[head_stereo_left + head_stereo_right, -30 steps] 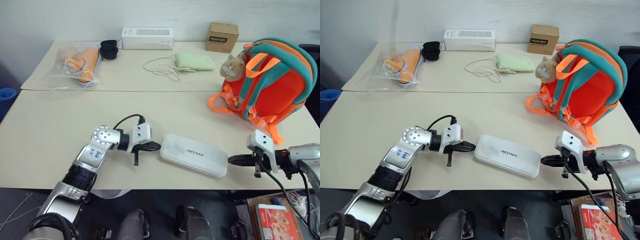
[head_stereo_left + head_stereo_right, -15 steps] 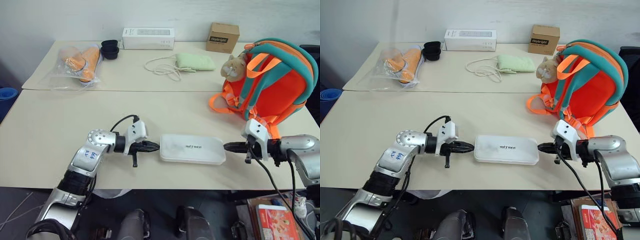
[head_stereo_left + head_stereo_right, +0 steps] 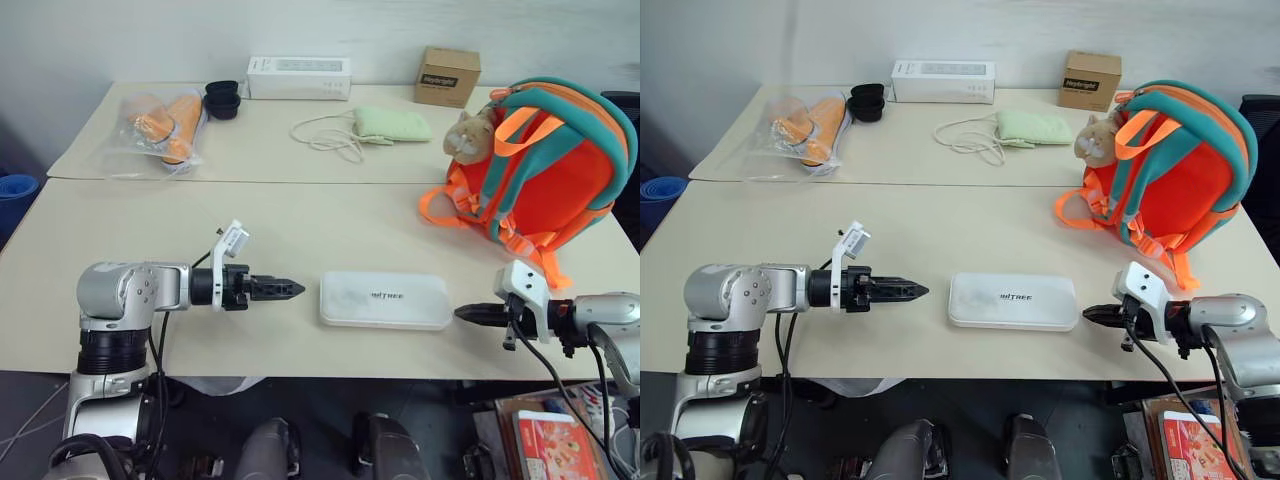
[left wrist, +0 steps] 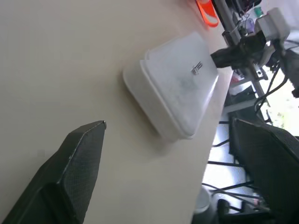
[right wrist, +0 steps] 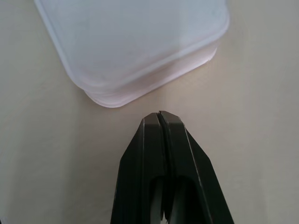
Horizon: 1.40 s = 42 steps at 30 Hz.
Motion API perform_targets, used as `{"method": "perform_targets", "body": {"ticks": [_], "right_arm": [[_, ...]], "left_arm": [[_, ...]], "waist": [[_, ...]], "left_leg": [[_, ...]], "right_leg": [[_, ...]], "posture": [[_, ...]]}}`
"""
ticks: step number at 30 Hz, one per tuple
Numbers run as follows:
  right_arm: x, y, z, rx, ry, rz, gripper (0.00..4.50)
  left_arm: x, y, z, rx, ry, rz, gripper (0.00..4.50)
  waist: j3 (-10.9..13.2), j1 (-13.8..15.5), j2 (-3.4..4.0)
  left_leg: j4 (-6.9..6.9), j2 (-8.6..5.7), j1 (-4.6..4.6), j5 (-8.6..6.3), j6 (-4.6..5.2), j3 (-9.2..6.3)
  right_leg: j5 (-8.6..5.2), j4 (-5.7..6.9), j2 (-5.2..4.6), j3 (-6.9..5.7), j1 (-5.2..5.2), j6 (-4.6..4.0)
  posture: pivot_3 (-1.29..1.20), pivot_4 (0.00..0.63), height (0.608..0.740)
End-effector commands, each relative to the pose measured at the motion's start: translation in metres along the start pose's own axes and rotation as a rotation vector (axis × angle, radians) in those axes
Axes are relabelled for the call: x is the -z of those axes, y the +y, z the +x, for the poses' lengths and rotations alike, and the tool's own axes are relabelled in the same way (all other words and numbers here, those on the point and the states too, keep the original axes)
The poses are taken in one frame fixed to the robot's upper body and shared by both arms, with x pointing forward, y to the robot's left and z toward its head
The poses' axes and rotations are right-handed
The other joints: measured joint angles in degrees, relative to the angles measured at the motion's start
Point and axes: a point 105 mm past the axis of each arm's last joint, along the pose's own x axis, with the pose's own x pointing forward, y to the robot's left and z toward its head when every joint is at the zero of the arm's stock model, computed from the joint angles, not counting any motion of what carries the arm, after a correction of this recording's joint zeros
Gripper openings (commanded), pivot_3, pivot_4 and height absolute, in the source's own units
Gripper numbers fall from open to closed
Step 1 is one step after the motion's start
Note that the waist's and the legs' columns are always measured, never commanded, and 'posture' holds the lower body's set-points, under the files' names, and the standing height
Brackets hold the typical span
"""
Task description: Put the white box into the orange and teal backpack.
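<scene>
White box (image 3: 384, 299) lies flat at near table (image 3: 150, 230) edge, between both grippers, touching neither. Left gripper (image 3: 290, 289) w/ fingers spread wide, just left of it; right gripper (image 3: 468, 314) pinched shut, empty, near its right end. Backpack (image 3: 540, 165) far right, well apart. Risk, imo: box is glossy and flat, so an end-on squeeze could slip, or a nudge could push it off the near edge.
</scene>
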Motion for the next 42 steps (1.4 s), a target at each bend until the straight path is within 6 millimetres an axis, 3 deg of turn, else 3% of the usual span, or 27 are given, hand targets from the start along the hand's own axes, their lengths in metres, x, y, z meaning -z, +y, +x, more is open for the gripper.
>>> {"method": "perform_targets", "body": {"ticks": [1,10,21,25,32,38,42], "right_arm": [[-0.009,0.000,0.000,0.010,-0.012,-0.050,0.00],[-0.017,0.003,0.011,0.000,-0.031,-0.070,0.00],[-0.017,0.009,0.018,-0.015,-0.034,-0.069,0.00],[-0.013,0.011,0.017,-0.018,-0.025,-0.064,0.00],[-0.009,0.020,0.019,-0.025,-0.026,-0.054,0.00],[-0.013,0.020,0.017,-0.010,-0.045,-0.048,0.00],[-0.022,0.011,0.003,0.072,-0.106,0.016,0.00]], "left_arm": [[0.013,0.001,0.013,-0.006,0.069,-0.046,4.45],[0.005,0.005,0.048,0.004,0.052,-0.154,4.45],[0.002,-0.021,0.075,0.163,0.178,-0.115,4.45],[-0.004,-0.025,0.075,0.206,0.179,-0.097,3.59],[-0.025,-0.024,0.078,0.216,0.099,-0.096,1.46],[-0.034,-0.033,0.071,0.268,0.049,-0.069,1.31],[-0.040,-0.040,0.058,0.304,-0.001,-0.035,1.31]], "waist": [[0.0,-0.2,0.00],[0.0,0.7,0.00],[0.0,1.4,0.00],[0.0,1.2,-0.03],[0.0,1.2,-0.07],[0.0,1.1,-0.09],[0.0,1.1,-0.09]], "left_leg": [[0.00,0.05,0.00,0.01,-0.07,0.00],[0.00,0.01,0.07,0.08,-0.19,-0.05],[0.00,-0.05,0.07,0.07,-0.23,-0.05],[0.00,-0.01,0.05,0.07,-0.24,-0.04],[0.00,0.07,0.04,0.08,-0.29,-0.05],[0.00,0.07,0.03,0.08,-0.29,-0.06],[0.00,0.08,0.01,0.08,-0.29,-0.05]], "right_leg": [[0.00,0.01,-0.01,0.04,0.00,0.00],[-0.07,-0.02,-0.09,0.39,-0.02,-0.14],[-0.07,-0.02,-0.08,0.37,-0.02,-0.14],[-0.08,-0.04,-0.08,0.38,-0.05,-0.14],[-0.12,-0.01,-0.07,0.34,-0.07,-0.22],[-0.12,0.00,-0.06,0.35,-0.09,-0.22],[-0.12,0.00,-0.06,0.35,-0.12,-0.22]], "posture": [[0.00,0.150,0.740],[0.00,0.150,0.740],[0.00,0.150,0.740],[0.00,0.150,0.740],[0.00,0.150,0.740],[0.00,0.150,0.740],[0.00,0.150,0.740]]}}
